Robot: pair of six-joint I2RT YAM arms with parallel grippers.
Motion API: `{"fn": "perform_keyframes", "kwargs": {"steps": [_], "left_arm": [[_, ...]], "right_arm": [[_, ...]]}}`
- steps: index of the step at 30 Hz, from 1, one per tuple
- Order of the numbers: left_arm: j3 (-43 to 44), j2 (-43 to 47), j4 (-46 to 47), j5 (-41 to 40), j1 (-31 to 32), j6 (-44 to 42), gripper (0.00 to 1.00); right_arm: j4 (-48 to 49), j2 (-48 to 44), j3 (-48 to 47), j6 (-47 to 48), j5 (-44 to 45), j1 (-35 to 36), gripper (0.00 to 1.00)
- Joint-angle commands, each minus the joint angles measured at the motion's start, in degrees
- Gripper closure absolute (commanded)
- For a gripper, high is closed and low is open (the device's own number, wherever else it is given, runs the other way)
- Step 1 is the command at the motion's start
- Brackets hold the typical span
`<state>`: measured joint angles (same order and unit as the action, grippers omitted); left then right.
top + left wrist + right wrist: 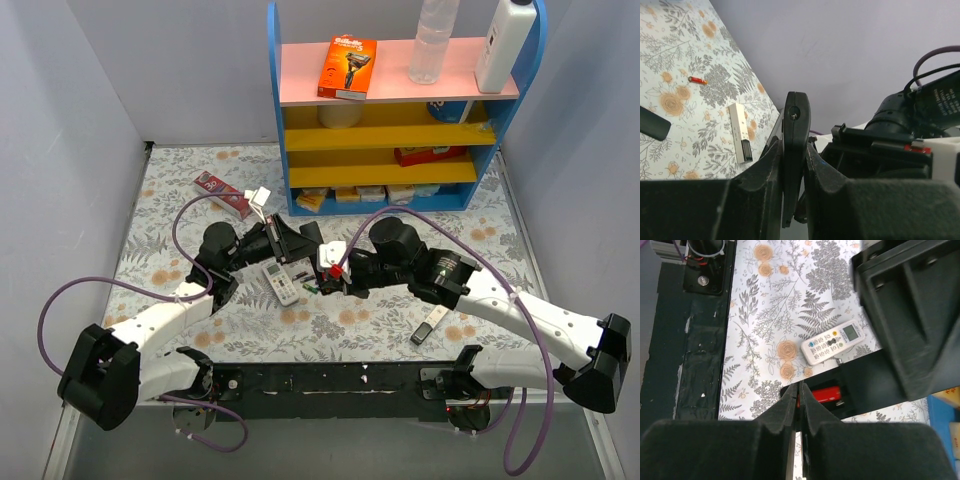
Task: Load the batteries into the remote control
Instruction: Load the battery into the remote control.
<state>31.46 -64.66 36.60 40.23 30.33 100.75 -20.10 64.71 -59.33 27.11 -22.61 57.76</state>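
Note:
My left gripper [794,150] is shut on a black remote control [796,115], held on edge above the table. In the right wrist view the remote [875,380] shows its open battery compartment with a red battery [827,393] lying inside. The right gripper [801,390] has its fingers pressed almost together, tips at the left end of that battery, with nothing gripped between them. Another red battery [698,80] lies loose on the floral mat. From above, both grippers [285,242] [333,272] meet at the table's middle.
A white remote [283,281] lies under the grippers. A thin silver and black stick [425,328] lies front right. A red box [222,193] lies at the back left, and a blue shelf [395,110] with bottles and boxes stands at the back. A black flat piece [652,124] rests on the mat.

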Motion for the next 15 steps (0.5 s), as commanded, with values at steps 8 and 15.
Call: {"fn": "perform_keyframes", "kwargs": {"steps": [8, 15], "left_arm": [[2.6, 4.6, 3.1, -3.3, 0.2, 0.1, 1.0], [-1.5, 7.2, -7.6, -10.4, 0.2, -9.4, 1.0]], "right_arm": [[-3.2, 0.2, 4.1, -3.7, 1.8, 0.1, 0.8], [-2.3, -1.9, -1.2, -10.8, 3.4, 0.1, 0.72]]}}
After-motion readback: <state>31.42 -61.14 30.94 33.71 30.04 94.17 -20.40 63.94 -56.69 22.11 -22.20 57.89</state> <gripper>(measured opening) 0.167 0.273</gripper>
